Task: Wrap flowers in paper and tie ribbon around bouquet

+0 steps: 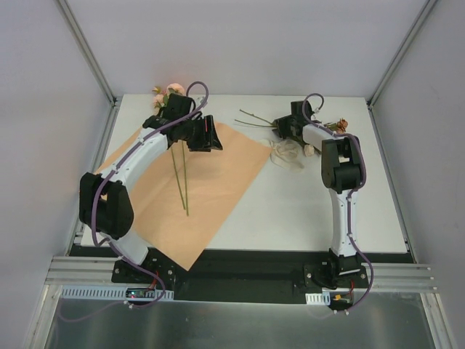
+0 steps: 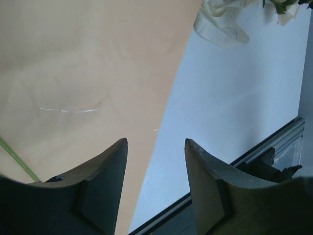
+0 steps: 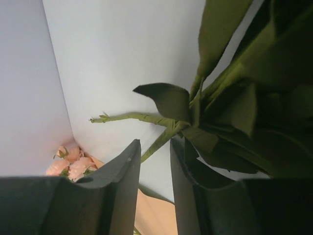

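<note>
Your left tool [image 1: 209, 137] hangs released above the paper [image 1: 218, 178], straddling its edge in the wrist view, with nothing between the fingers [image 2: 105, 186]. The paper lies flat on the left half of the desk [image 1: 312, 211], orange-tan face up, and two long green stems [image 1: 179, 174] rest across it. Pink blooms [image 1: 173, 90] sit at the far left corner. Your right tool [image 3: 155, 144] has its jaws narrow around a stem of the leafy flowers [image 3: 234, 112]; you cannot tell whether it is clenched. The ribbon [image 1: 287, 154] lies heaped just beside the paper's right corner.
</note>
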`<state>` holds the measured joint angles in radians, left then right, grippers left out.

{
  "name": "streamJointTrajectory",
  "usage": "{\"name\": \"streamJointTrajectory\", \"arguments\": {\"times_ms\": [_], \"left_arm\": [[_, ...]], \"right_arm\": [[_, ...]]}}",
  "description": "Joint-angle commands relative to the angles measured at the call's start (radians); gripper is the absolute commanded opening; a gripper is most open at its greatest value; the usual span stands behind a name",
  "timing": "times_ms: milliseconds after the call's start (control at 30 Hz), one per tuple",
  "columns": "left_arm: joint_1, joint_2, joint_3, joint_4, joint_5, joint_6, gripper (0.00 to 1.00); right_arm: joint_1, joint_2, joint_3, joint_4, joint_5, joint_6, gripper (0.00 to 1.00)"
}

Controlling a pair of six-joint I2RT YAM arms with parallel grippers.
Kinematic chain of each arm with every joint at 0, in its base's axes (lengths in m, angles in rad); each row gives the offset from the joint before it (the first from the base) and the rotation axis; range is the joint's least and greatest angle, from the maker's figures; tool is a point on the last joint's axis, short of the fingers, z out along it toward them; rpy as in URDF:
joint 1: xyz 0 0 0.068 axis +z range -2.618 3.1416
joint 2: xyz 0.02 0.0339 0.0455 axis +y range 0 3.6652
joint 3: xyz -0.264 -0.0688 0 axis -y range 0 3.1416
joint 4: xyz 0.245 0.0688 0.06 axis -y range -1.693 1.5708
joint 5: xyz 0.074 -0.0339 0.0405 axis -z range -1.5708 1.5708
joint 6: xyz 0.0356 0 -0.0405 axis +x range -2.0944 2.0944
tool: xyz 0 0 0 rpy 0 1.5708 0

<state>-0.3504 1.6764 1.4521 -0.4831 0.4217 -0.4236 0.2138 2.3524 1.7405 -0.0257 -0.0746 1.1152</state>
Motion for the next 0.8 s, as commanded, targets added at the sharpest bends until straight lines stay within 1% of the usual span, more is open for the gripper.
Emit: {"name": "streamJointTrajectory", "arguments": {"times_ms": [0,67,167,200,233,267,300,333,367,400,433,467,500,567,600,633,700,733,767], "left_arm": [[-0.012,-0.142,-0.025,0.012,0.039,-0.017,0.50],[-0.012,-0.170,-0.045,0.011,0.035,-0.018,0.51],[-0.012,-0.216,-0.076,0.012,0.025,-0.021,0.51],[-0.012,-0.242,-0.085,0.011,0.022,-0.023,0.51],[-0.012,-0.257,-0.107,0.009,0.022,-0.027,0.51],[-0.012,-0.274,-0.119,0.008,0.023,-0.035,0.51],[-0.012,-0.312,-0.145,0.008,0.023,-0.040,0.51],[-0.012,-0.331,-0.157,0.009,0.029,-0.043,0.52],[-0.012,-0.349,-0.170,0.009,0.035,-0.041,0.52],[-0.012,-0.386,-0.189,0.006,0.040,-0.044,0.53],[-0.010,-0.403,-0.199,0.006,0.049,-0.046,0.54],[-0.010,-0.421,-0.206,0.006,0.054,-0.050,0.54],[-0.009,-0.450,-0.219,0.006,0.058,-0.055,0.55],[-0.001,-0.475,-0.223,0.006,0.097,-0.070,0.56],[0.013,-0.490,-0.219,0.009,0.115,-0.078,0.56],[0.019,-0.497,-0.214,0.011,0.147,-0.081,0.56],[0.053,-0.509,-0.202,0.024,0.259,-0.090,0.57],[0.069,-0.514,-0.200,0.031,0.291,-0.098,0.62],[0.082,-0.518,-0.205,0.043,0.345,-0.112,0.63]], "right_arm": [[0.009,0.021,0.039,-0.012,0.068,0.090,0.27],[0.010,0.034,0.073,-0.017,0.068,0.100,0.25],[0.010,0.065,0.157,-0.051,0.099,0.068,0.16],[0.004,0.073,0.171,-0.056,0.092,0.060,0.07],[-0.001,0.064,0.178,-0.054,0.084,0.052,0.03],[-0.010,0.044,0.169,-0.056,0.046,0.035,0.00],[-0.013,0.015,0.153,-0.053,0.044,0.020,0.00],[-0.011,-0.060,0.130,-0.048,0.050,0.003,0.01],[-0.013,-0.097,0.099,-0.043,0.049,-0.017,0.00],[-0.016,-0.134,0.085,-0.042,0.041,-0.066,0.00],[-0.022,-0.177,0.071,-0.045,0.012,-0.087,0.00],[-0.034,-0.253,0.054,-0.045,-0.007,-0.107,0.01],[-0.045,-0.299,0.003,-0.043,-0.026,-0.130,0.00],[-0.074,-0.404,-0.033,-0.019,-0.103,-0.194,0.00],[-0.083,-0.424,-0.030,-0.016,-0.140,-0.292,0.00],[-0.091,-0.441,-0.029,0.009,-0.259,-0.349,0.00],[-0.100,-0.481,-0.024,0.050,-0.408,-0.455,0.00],[-0.100,-0.504,-0.060,0.062,-0.559,-0.519,0.00],[-0.082,-0.527,-0.091,0.084,-0.623,-0.544,0.00]]}}
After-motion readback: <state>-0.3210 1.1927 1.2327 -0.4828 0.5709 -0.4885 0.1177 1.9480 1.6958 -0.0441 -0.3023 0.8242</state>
